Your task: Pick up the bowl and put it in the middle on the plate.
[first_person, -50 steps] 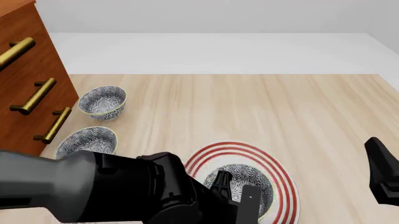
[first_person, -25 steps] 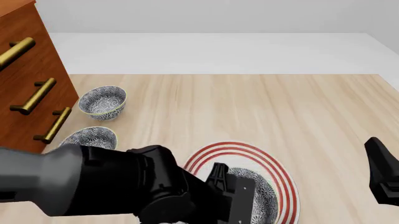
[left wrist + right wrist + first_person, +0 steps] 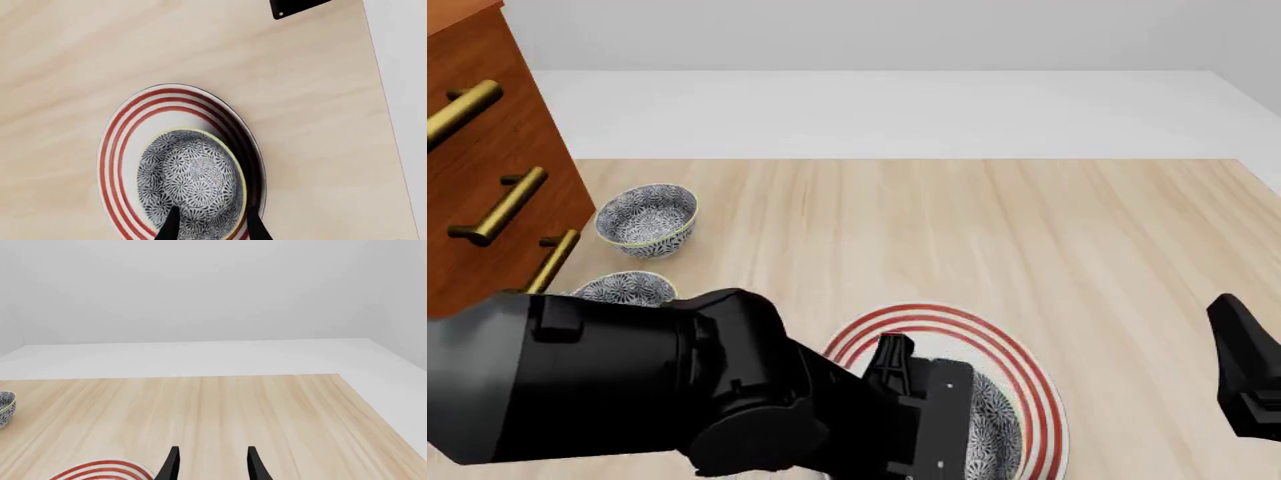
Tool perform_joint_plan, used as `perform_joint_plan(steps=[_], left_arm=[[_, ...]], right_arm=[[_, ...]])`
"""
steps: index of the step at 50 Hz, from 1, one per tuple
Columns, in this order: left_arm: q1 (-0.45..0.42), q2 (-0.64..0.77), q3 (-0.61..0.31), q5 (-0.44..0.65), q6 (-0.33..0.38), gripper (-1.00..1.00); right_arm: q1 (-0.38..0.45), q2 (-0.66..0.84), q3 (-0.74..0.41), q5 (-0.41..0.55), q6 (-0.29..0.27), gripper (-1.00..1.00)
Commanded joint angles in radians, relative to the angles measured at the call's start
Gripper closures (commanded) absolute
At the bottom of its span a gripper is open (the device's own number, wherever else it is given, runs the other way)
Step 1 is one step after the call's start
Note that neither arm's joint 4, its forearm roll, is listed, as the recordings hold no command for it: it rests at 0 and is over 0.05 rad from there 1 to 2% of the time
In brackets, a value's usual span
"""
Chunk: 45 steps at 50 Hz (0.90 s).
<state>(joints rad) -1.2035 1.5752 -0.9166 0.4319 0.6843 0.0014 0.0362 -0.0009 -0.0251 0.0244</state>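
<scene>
Rising since a second ago, the left arm is lifting off the plate [image 3: 1034, 385] and now fills the front view's near left, hiding most of the bowl [image 3: 994, 425] at about 6 o'clock.

Left gripper [image 3: 210, 227]: fingers are standing apart, straddling the bowl's [image 3: 193, 185] near rim from above, one tip over the inside, one outside; whether they are touching it, cannot tell. Nothing held.

Bowl is sitting upright inside the plate's [image 3: 113, 150] red rings, roughly central (a shade toward one side in the wrist view). Placement is looking done, by my judgement; the arm is only clearing away.

Right gripper [image 3: 210, 462]: parked at 4 o'clock, unmoved, fingers apart, empty.

Farther out, at 9 to 10 o'clock, two lookalike bowls [image 3: 647, 218] are sitting beside the wooden drawer cabinet [image 3: 481, 170], the nearer one more covered by the arm than before.
</scene>
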Motion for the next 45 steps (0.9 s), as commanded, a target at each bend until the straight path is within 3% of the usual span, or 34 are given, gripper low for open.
perform_joint_plan(steps=[1, 18, 29, 45], left_arm=[[0.015, -0.047, -0.003, 0.016, -0.013, -1.0], [0.046, -0.101, -0.013, 0.011, -0.042, -1.0], [0.108, -0.142, 0.042, -0.065, -0.094, -1.0], [0.176, -0.188, 0.124, -0.162, -0.114, -1.0]], right_arm=[[0.0, 0.0, 0.0, 0.0, 0.0, -1.0], [0.0, 0.0, 0.0, 0.0, 0.0, -1.0], [0.0, 0.0, 0.0, 0.0, 0.0, -1.0], [0.0, 0.0, 0.0, 0.0, 0.0, -1.0]])
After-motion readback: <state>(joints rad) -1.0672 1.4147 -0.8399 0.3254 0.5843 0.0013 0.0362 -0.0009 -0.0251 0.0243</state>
